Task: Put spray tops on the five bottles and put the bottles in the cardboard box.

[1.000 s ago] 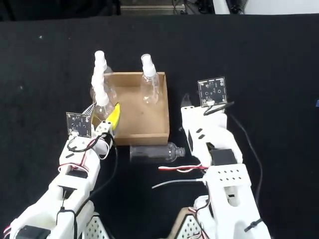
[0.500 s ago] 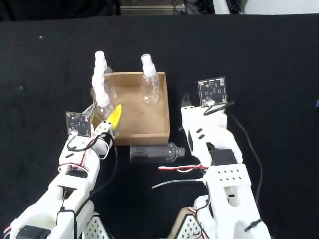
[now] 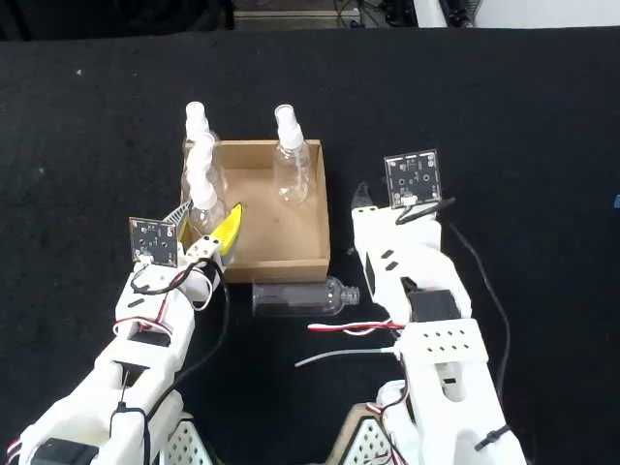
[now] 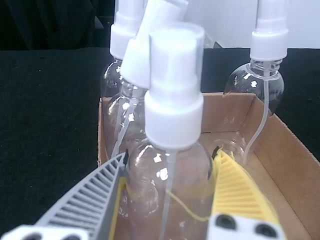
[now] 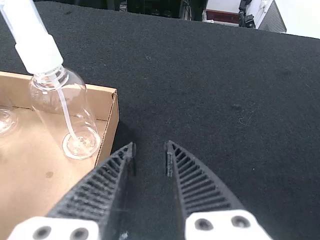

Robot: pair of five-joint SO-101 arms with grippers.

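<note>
Clear bottle between left fingers shifted farther over box.

The left arm rises from the lower left of the high view. The left gripper, left of centre, has its grey and yellow fingers open loosely on either side of a bottle. The right arm rises from bottom centre-right. The right gripper sits just right of centre, and its black fingers are slightly parted.

Bottles: clear plastic, nothing readable.
Cardboard box: plain brown walls, no lettering.
Square boards: on the arms' wrists, dotted (no legible characters).
</note>
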